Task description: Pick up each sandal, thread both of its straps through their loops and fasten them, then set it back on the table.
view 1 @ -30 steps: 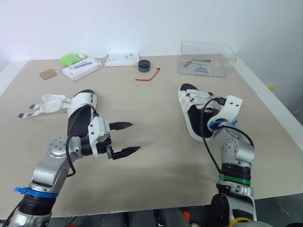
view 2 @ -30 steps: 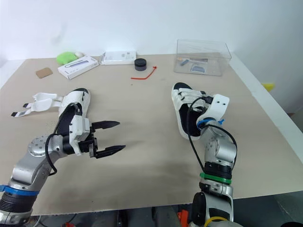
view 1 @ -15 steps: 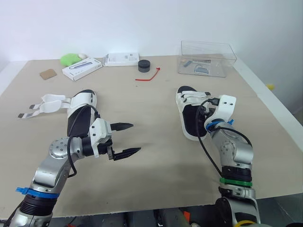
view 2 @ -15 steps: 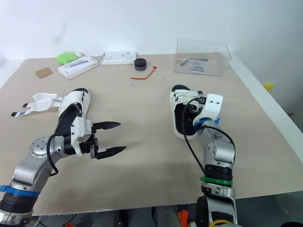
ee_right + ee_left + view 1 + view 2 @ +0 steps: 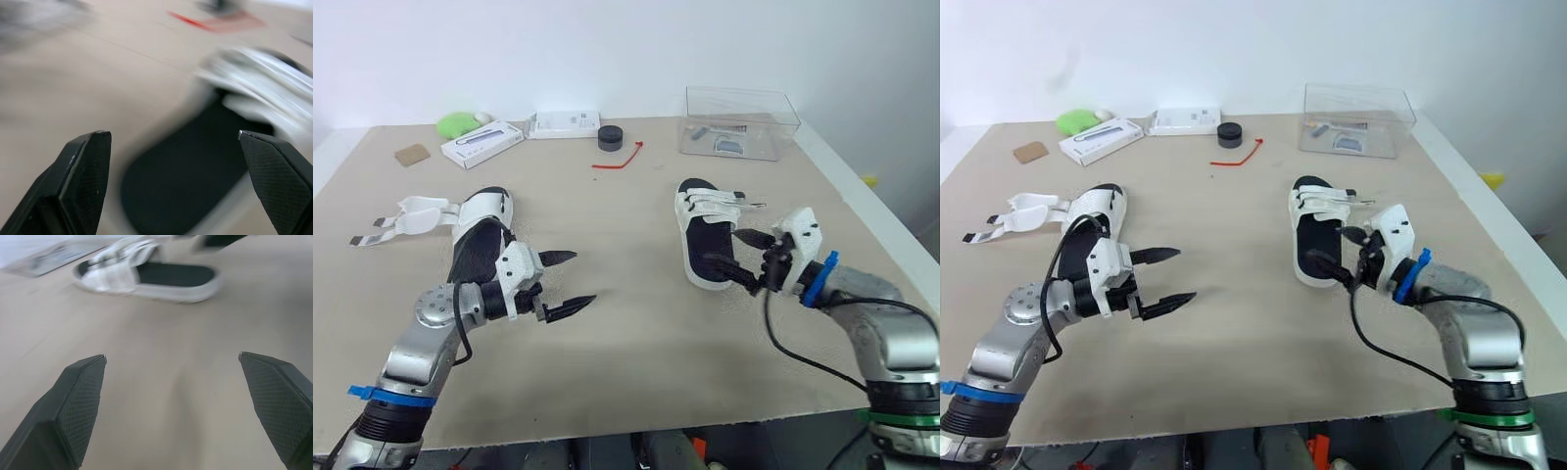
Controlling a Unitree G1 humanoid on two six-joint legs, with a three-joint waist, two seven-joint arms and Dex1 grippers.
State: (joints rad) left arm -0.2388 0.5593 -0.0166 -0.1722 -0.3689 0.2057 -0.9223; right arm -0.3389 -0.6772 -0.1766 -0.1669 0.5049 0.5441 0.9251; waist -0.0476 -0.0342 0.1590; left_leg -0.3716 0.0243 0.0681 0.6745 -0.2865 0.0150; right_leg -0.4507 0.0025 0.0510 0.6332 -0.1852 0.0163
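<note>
1. Right sandal: flat on desk, footbed up, right of centre, toe toward far edge. Two white straps across toe half, one strap end poking out toward right edge.
2. Left sandal: flat, footbed up, nearer left edge, toe toward far edge. Straps undone, splayed flat on desk toward left edge.
3. Right gripper: claw apart, wide, fingers pointing toward left edge and spread over heel half of right sandal. Contact with sandal: cannot tell.
4. Left gripper: claw apart, nothing between fingers. Over bare desk just beside heel of left sandal, on the side toward desk centre. Well apart from right sandal.
5. Along far edge, left to right: brown square, green lump, two white boxes, black round puck. Red cord just nearer than puck.
6. Far right corner: clear plastic box, small items inside, too small to tell.
</note>
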